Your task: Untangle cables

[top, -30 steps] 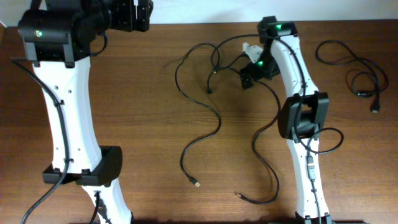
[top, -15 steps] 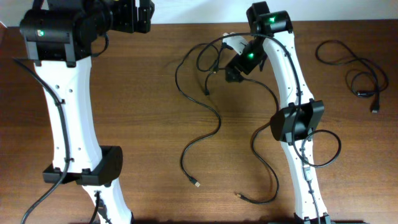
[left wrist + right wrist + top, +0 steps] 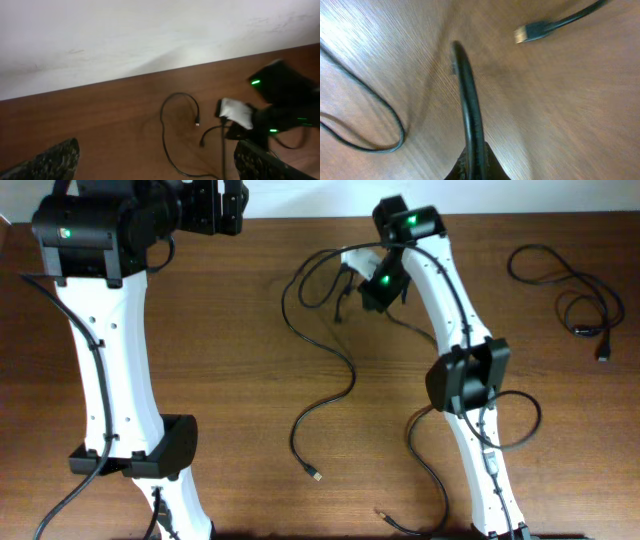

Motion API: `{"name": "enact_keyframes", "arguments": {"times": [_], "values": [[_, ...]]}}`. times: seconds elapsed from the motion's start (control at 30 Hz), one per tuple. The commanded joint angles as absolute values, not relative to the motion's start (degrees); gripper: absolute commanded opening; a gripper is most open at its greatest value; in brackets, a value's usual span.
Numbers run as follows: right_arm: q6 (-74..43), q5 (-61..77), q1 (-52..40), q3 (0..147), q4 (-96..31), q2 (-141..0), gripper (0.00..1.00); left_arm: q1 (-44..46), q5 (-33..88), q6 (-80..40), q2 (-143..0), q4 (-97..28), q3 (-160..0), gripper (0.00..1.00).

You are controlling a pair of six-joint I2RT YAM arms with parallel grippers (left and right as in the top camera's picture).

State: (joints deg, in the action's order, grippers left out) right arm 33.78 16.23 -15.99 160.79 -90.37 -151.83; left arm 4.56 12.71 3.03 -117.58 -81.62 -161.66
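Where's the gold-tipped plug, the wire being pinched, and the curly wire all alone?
gold-tipped black plug [image 3: 521,34]: right wrist view, on its metal tip.
thin black pinched cable [image 3: 469,100]: right wrist view, mid-length.
separate looped black cable [image 3: 582,331]: overhead view, its plug end.

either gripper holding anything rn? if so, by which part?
Right gripper is shut on a cable, pinching its cord; how near a plug cannot be told. Left gripper is open, holding nothing.
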Motion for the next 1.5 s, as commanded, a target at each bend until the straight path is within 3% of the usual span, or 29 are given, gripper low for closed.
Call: {"name": "enact_keyframes", "arguments": {"times": [0.0, 0.1, 0.3, 0.4, 0.8, 0.9, 1.07, 1.2, 1.47], "values": [[30.44, 14.31, -15.68, 166.04, -90.13, -130.17, 0.04, 4.8, 13.34, 3.97, -117.32, -80.6, -161.27, 0.99], [23.31, 12.97, -11.27, 165.71, -89.8, -116.09, 0.04, 4.89, 13.34, 3.97, -117.32, -80.53, -161.27, 0.99], [18.09, 10.31, 8.56, 153.21, -85.41, -97.86, 0.04, 4.89, 13.34, 3.97, -117.32, -80.18, -161.27, 0.99], [12.58, 0.21, 15.7, 147.52, -81.1, -93.01, 0.04, 4.89, 13.34, 3.95, -117.32, -79.99, -161.27, 0.99], [9.72, -5.19, 50.76, 142.15, -66.17, -84.33, 0.04, 4.89, 13.3, 4.82, -117.32, -79.31, -161.27, 0.99], [9.47, -0.34, 53.3, 143.52, -58.89, -84.07, 0.04, 4.89, 13.32, 4.82, -117.32, -79.33, -161.27, 0.99], [8.91, 6.04, 53.32, 140.73, -59.16, -95.24, 0.04, 4.89, 13.32, 4.8, -117.32, -79.4, -161.27, 0.99], [8.95, 20.97, 53.32, 127.44, -53.56, -101.45, 0.04, 4.89, 13.32, 4.82, -117.32, -79.77, -161.27, 0.99], [6.28, 27.86, 49.71, 96.2, -41.04, -101.6, 0.04, 4.89, 13.32, 4.8, -117.32, -79.5, -161.27, 0.99]]}}
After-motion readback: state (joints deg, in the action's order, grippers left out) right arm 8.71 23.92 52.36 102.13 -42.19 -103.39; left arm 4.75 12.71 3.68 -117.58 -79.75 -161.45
